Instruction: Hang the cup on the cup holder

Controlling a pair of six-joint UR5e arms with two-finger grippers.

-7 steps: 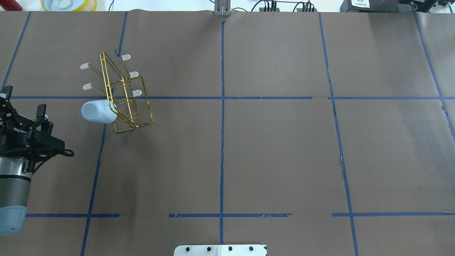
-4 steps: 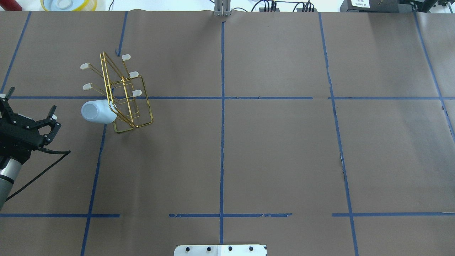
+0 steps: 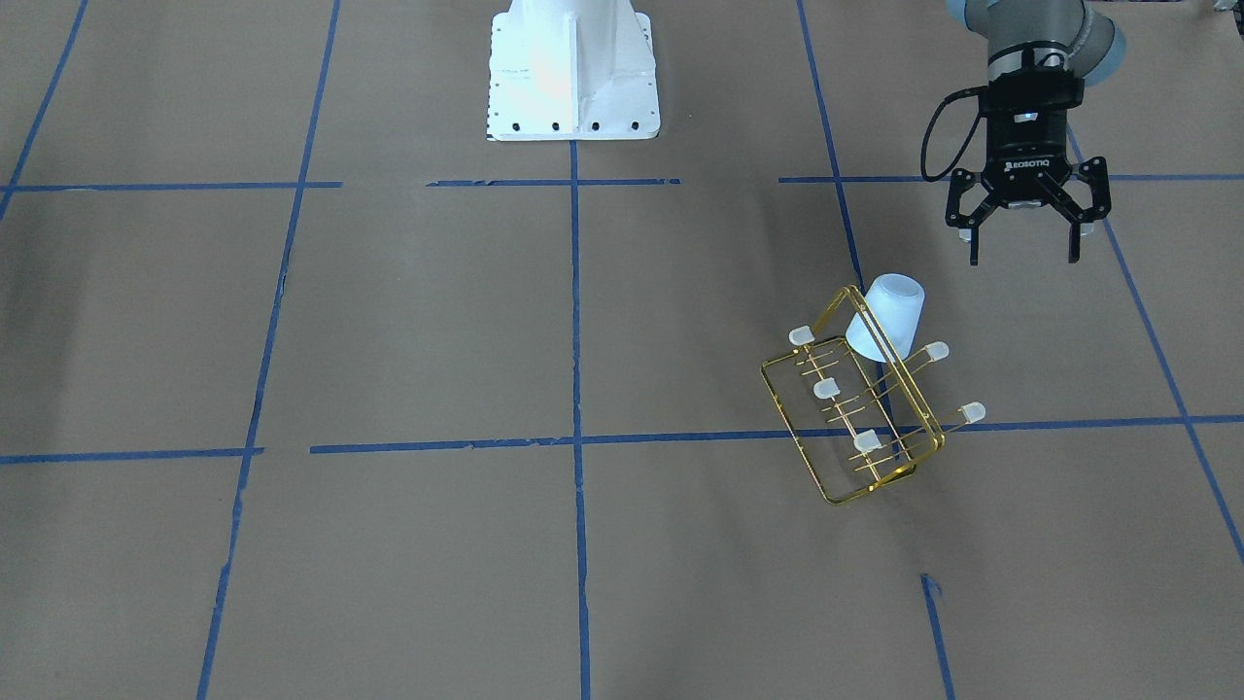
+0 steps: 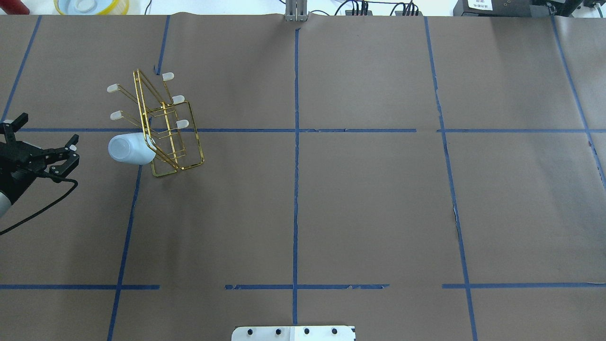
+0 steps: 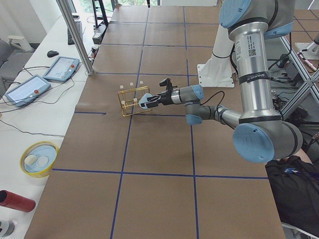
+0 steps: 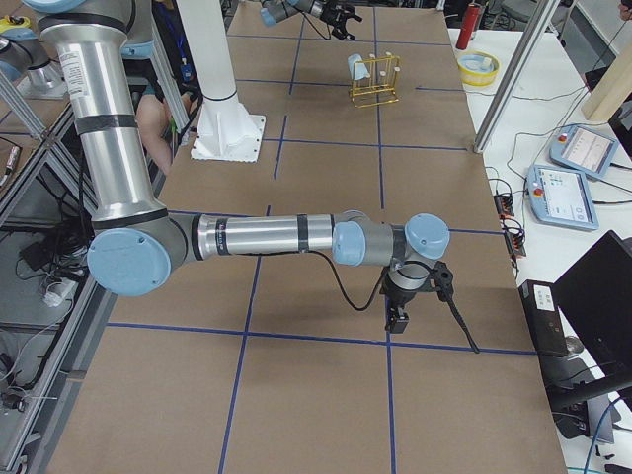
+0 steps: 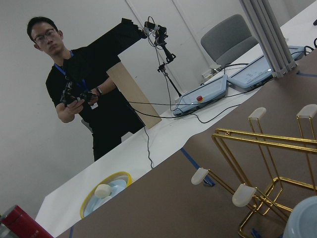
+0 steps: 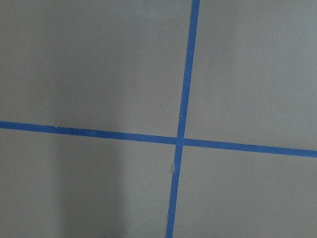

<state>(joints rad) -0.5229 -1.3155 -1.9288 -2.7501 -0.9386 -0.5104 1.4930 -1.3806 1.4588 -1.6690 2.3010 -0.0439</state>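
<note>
The pale blue cup (image 4: 127,148) sits tilted on a prong at the near-left corner of the gold wire cup holder (image 4: 166,127), its base pointing away from the frame. The front-facing view shows the cup (image 3: 888,315) leaning on the cup holder (image 3: 847,428). My left gripper (image 4: 47,129) is open and empty, a short way to the left of the cup, apart from it (image 3: 1024,255). The left wrist view catches the holder's prongs (image 7: 267,163) and the cup's edge (image 7: 303,224). My right gripper (image 6: 400,314) shows only in the exterior right view; it is open.
A yellow-rimmed bowl (image 4: 92,5) and a red can (image 5: 15,201) lie past the table's far edge, at the left. A person (image 7: 84,99) stands beyond that edge. Control tablets (image 5: 22,89) and a metal post (image 5: 75,35) sit at the far edge. The robot base (image 3: 573,68) is mid-table.
My left gripper has turned at the wrist but barely shifted, still open. The cup and the holder have not moved.
</note>
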